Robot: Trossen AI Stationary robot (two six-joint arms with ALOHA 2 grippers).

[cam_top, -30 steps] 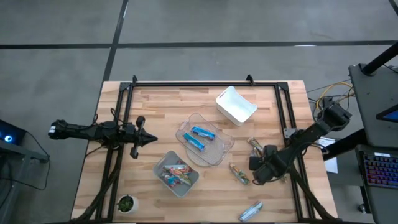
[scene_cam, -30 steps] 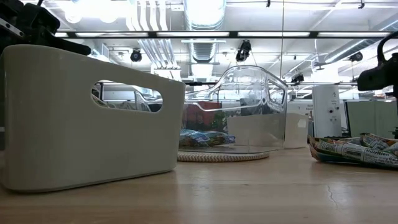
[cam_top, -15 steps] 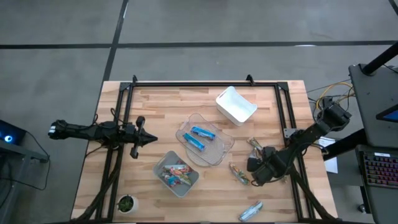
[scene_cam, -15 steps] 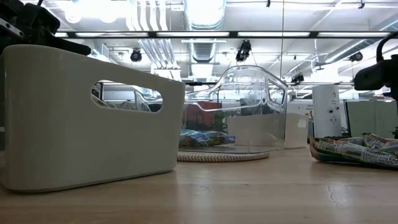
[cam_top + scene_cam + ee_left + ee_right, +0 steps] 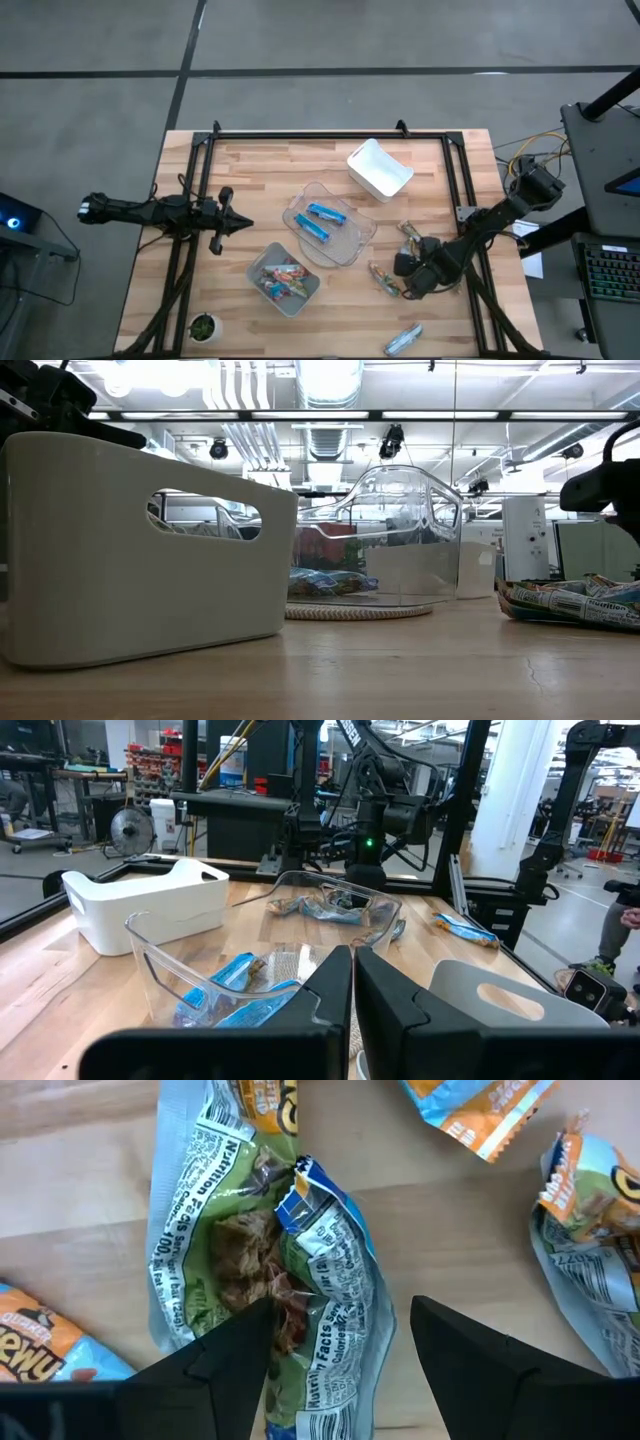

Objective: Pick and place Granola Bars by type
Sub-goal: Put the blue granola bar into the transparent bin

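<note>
Now we have the right end effector (image 5: 405,282) low over a greenish-brown granola bar (image 5: 265,1270) near the right edge of the worktop (image 5: 250,175), its jaws open with one finger (image 5: 215,1365) on each side of the wrapper and nothing gripped yet. We judge this to be the pick step for a green bar: the next move calls for a short drop, a close across the crinkled wrapper, then a lift toward one of the bins. Two blue bars (image 5: 318,220) already lie in the clear bin (image 5: 365,240) at the middle of the worktop, mixed red and orange bars (image 5: 280,280) fill the grey bin (image 5: 310,295) toward the front edge, and the white bin (image 5: 380,168) near the back edge looks empty. Other wrappers lie just beside the target, so we should close cleanly on one only. Our left end effector (image 5: 235,224) waits closed near the left edge, well apart, leaving open room across the middle.
</note>
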